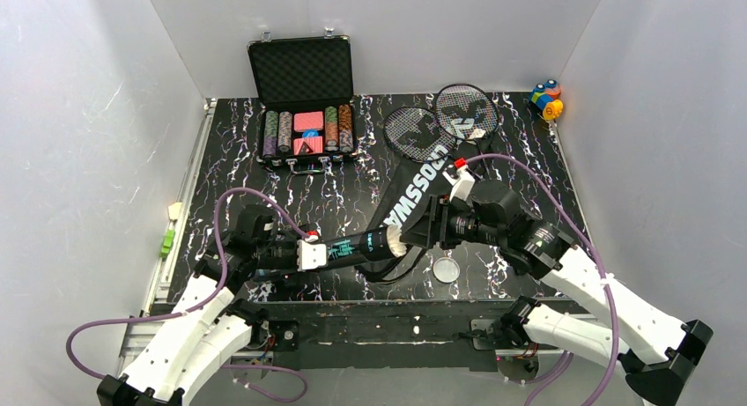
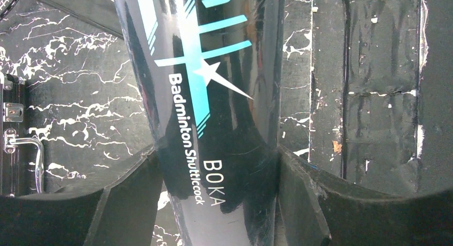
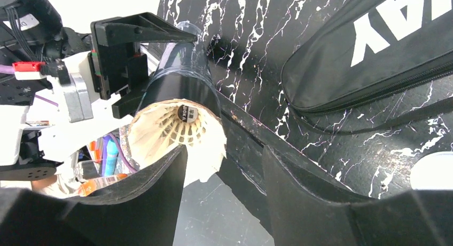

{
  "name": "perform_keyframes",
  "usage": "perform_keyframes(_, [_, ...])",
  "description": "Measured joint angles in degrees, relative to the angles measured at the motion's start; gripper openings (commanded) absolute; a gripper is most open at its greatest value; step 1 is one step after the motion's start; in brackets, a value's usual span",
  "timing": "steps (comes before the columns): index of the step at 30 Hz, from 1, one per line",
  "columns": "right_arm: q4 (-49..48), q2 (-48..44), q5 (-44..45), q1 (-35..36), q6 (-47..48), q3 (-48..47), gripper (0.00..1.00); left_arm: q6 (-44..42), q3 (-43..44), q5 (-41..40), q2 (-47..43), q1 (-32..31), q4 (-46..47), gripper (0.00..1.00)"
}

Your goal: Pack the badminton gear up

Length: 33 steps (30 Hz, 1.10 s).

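Observation:
My left gripper (image 1: 310,252) is shut on the long black tube with teal print (image 1: 352,246), holding it level above the table's front; the tube fills the gap between its fingers in the left wrist view (image 2: 213,96). A white feather shuttlecock (image 3: 181,129) sticks out of the tube's open right end (image 3: 184,80). My right gripper (image 3: 224,150) is open right at that shuttlecock's skirt, its left finger (image 3: 155,192) overlapping the feathers. No other shuttlecock shows. The black CROSSWAY bag (image 1: 414,195) lies behind the tube. Two black-framed rackets (image 1: 440,124) lie at the back with their heads beyond the bag's top.
A round pale lid (image 1: 446,269) lies on the table below my right gripper (image 1: 421,232). An open black case of poker chips (image 1: 304,115) stands at the back left. Small colourful toy blocks (image 1: 546,98) sit at the back right corner. White walls enclose the table.

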State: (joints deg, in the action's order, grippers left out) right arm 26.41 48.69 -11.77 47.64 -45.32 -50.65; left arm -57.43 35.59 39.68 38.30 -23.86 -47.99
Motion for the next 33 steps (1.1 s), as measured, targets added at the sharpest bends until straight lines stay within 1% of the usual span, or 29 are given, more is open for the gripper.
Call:
perform_keyframes(7, [-1.0,1.0,-1.3,0.0,-1.3,3.4,0.59,0.0,0.6,0.0,0.3,0.0,0.0,0.00])
perform_keyframes(14, [-1.7,2.2,-1.7,0.0,-1.5,3.7,0.57,0.2,0.7,0.1,0.6,0.0,0.0,0.00])
perform_keyframes(20, [-5.6,4.5,-2.7,0.2,-2.4,4.2,0.55,0.7,0.7,0.3,0.6,0.0,0.1,0.00])
perform_keyframes(25, [-8.8,8.4,-2.9,2.2,-3.1,4.7,0.56,1.5,1.0,0.6,0.7,0.0,0.2,0.00])
perform_keyframes(28, [-11.1,10.3,-2.4,3.8,-3.7,4.7,0.58,2.1,1.2,0.9,0.7,0.0,0.2,0.00])
perform_keyframes(33, [-14.5,12.3,-1.3,5.3,-4.9,4.7,0.66,2.2,1.6,0.5,0.7,0.1,-0.4,0.00])
